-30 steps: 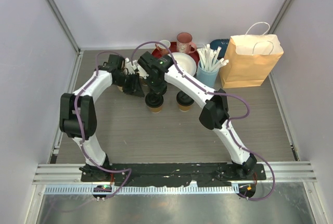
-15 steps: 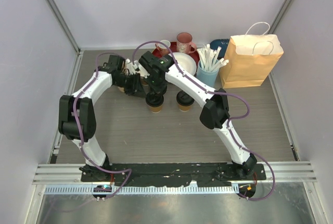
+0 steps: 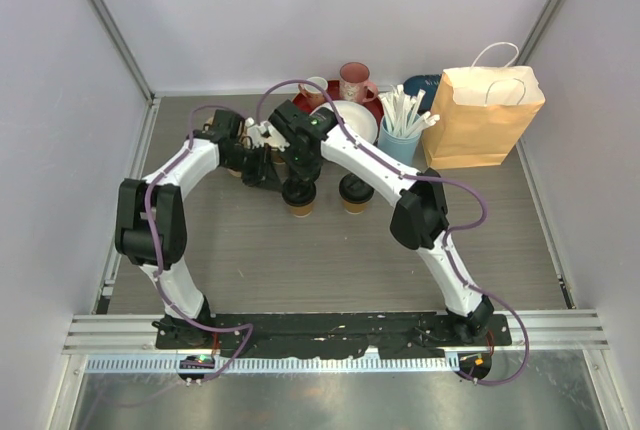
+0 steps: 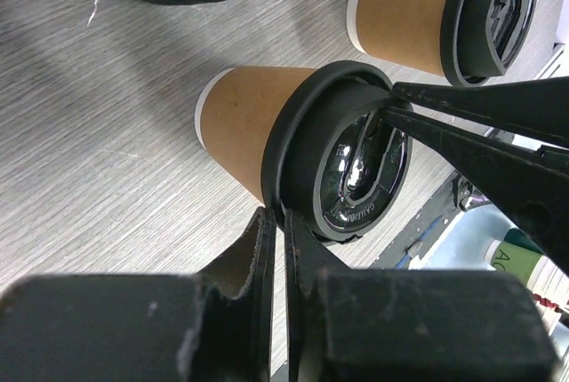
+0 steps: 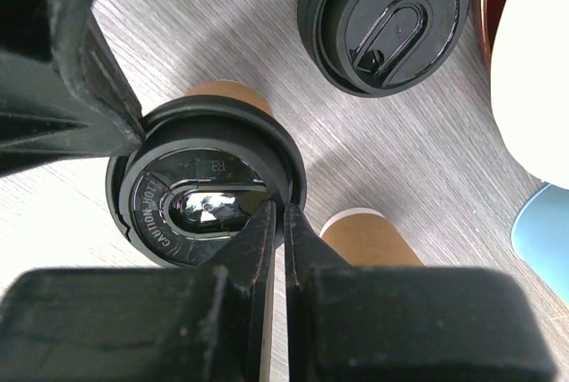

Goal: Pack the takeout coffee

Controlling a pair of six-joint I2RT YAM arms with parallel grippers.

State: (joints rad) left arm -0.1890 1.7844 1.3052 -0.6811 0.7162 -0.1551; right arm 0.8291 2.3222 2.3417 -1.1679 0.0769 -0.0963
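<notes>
table (image 3: 300,260): grey wood-look top. All the stuff sits toward the far edge, and the near edge only has the arm bases.
paper bag (image 3: 480,120): tan with white handles, standing upright in the far right corner with its mouth up. I can't see any coffee in it, so I'd say the packing hasn't really started.
arms: both reach in over the middle of the table and meet at the same cup.
front cup (image 4: 240,129): tan paper, standing mid-table a bit left of centre, well apart from the bag.
second cup (image 3: 355,193): lidded, just beside the front cup on its right, and nobody's touching it.
spare lids (image 5: 387,18): a black stack, near the two cups toward the far edge.
lid (image 4: 351,173): black, on the front cup, with a gripper on its rim at each of two opposite edges.
right gripper (image 5: 277,218): fingers pinched together on the lid's rim, same as a second ago.
left gripper (image 4: 276,222): this is the change. The jaws were wider a moment ago and have now come nearly together, nipping the rim on the other side.
what that means: my guess is the cup is now held two-handed, to press the lid on. Both grips are on the lid only, so it could pop off.
</notes>
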